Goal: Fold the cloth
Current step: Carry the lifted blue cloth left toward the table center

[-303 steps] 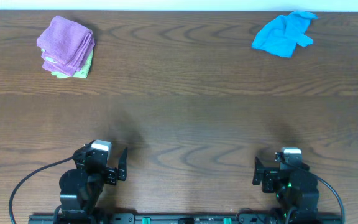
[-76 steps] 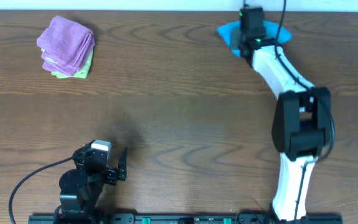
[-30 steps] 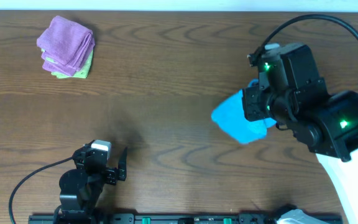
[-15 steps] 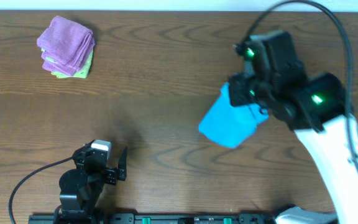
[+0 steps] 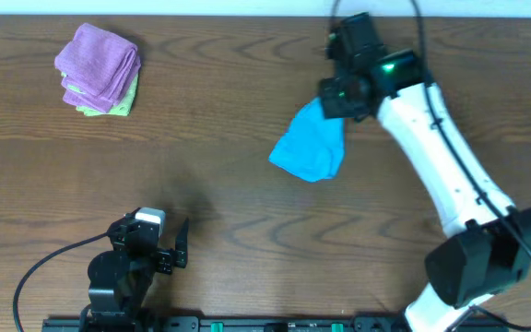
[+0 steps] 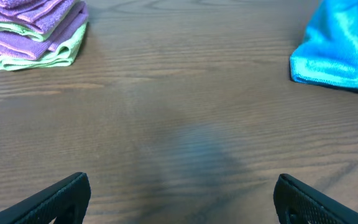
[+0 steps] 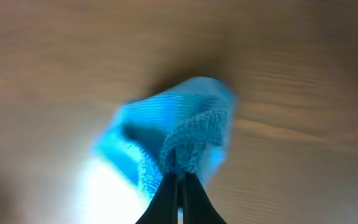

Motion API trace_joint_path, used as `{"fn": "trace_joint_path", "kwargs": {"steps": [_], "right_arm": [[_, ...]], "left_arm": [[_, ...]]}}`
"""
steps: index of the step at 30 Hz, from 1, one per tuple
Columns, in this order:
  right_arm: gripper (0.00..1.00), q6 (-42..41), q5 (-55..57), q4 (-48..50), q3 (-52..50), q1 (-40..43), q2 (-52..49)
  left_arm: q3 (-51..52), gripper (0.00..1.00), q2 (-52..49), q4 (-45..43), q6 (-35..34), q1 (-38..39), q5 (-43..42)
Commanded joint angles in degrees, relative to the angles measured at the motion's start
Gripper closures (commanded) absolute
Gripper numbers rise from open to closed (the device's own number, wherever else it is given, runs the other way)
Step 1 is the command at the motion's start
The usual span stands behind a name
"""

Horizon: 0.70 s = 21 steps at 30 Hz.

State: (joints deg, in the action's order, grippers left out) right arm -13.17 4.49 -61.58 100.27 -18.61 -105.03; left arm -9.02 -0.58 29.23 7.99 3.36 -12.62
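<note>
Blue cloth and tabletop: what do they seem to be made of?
Blue cloth: probably microfibre or terry, matte. The right wrist view shows a fuzzy, looped pile, and it drapes softly. Tabletop: dark brown wood grain with a faint sheen. Whether it is solid wood or laminate cannot be told.

Robotics lab: wooden table [image 5: 201,138] with robot arm [image 5: 431,138]

My right arm [image 5: 441,175] stretches far forward, right claw [image 7: 179,185] pinched tight on the cloth [image 5: 310,148]; left claw [image 6: 179,202] sits parked low, jaws spread wide.
</note>
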Motion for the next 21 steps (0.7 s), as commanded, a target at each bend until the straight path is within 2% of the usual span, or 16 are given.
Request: {"fn": "trace_joint_path", "kwargs": {"steps": [1,7,12,18,21], "right_arm": [[0.99,-0.31,10.80,-1.01,0.24,6.56,1.42],[0.99,-0.52,18.75,-1.14,2.99,15.72,1.55],[0.99,-0.55,17.03,-1.20,9.05,14.10,1.57],[0.99,-0.46,0.04,-0.13,9.53,4.37,0.50],[0.99,4.96,-15.43,-1.60,9.46,-3.74,-1.62]], "left_arm": [[0.92,0.05,0.33,-0.13,1.01,-0.35,0.39],[0.92,0.05,0.33,-0.13,1.01,-0.35,0.39],[0.92,0.05,0.33,-0.13,1.01,-0.35,0.39],[0.92,0.05,0.33,-0.13,1.01,-0.35,0.39],[0.92,0.05,0.33,-0.13,1.01,-0.35,0.39]]}}
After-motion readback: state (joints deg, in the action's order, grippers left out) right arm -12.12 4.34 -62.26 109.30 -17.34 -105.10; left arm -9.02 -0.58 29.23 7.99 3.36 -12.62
